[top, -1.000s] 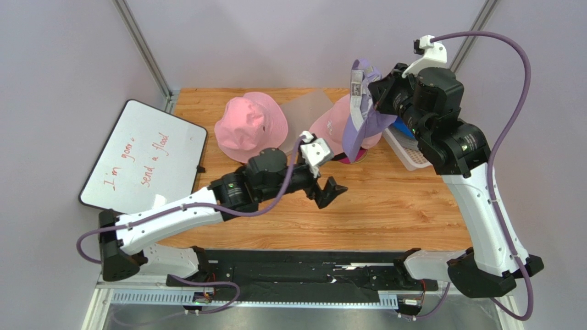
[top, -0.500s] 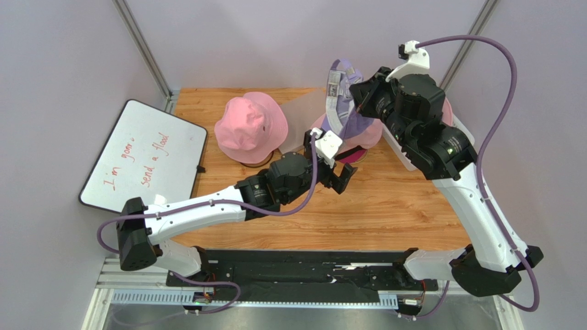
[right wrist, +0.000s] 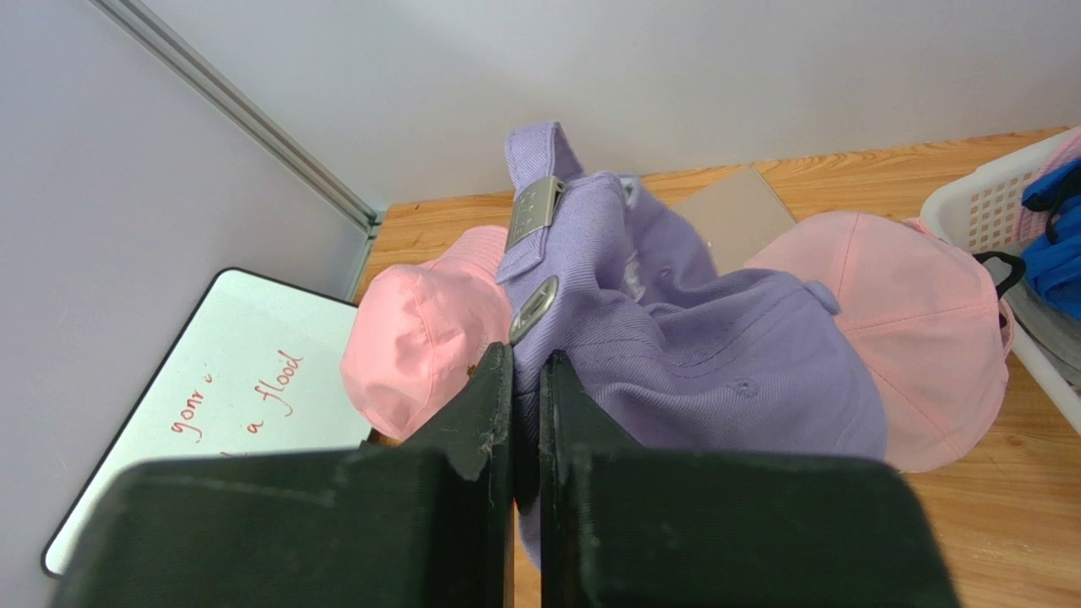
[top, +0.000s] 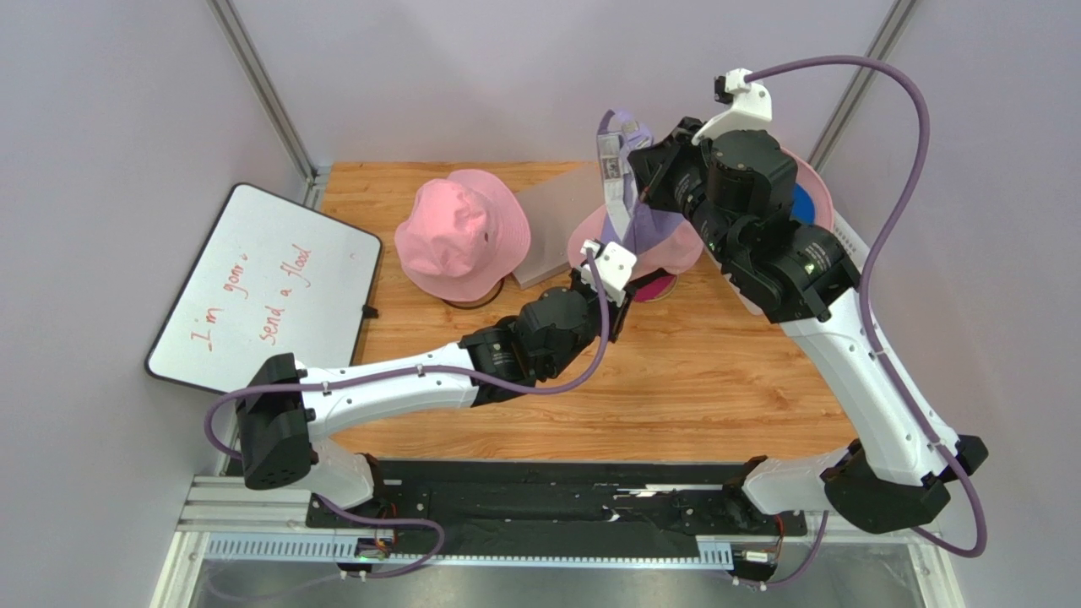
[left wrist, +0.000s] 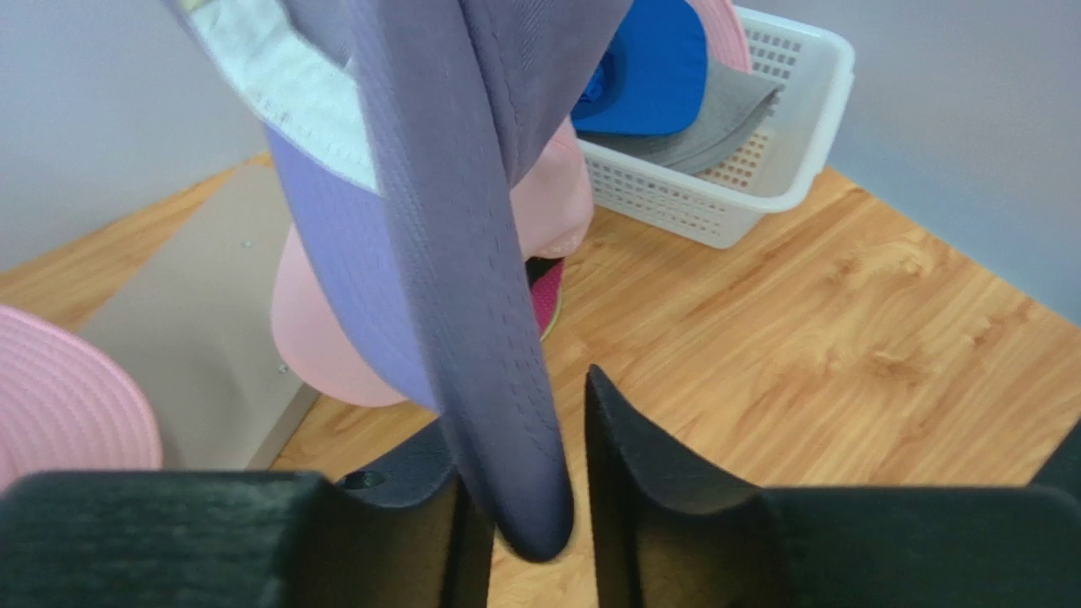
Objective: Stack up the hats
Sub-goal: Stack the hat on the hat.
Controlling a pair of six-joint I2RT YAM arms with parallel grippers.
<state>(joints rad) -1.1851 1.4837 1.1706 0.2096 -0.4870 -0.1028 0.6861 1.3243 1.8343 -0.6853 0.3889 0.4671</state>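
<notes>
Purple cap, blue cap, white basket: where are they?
purple cap (right wrist: pixel 723 355): right wrist view, on its crown.
blue cap (left wrist: pixel 650 63): left wrist view, on its fabric.
white basket (left wrist: pixel 673 203): left wrist view, on its mesh wall.

Top external: fixed high and behind, looking down; arm bases (top: pixel 888 494) at bottom edge, table (top: pixel 711 380) mid-frame. Left wrist: very close, left fingers (left wrist: pixel 635 507) along bottom edge, facing the white basket (left wrist: pixel 761 165) upper right. Right wrist: close, right fingers (right wrist: pixel 470 418) at bottom, facing the whiteboard (right wrist: pixel 190 418) lower left. All three share the lavender cap (right wrist: pixel 711 342) and pale pink cap (right wrist: pixel 926 329)
</notes>
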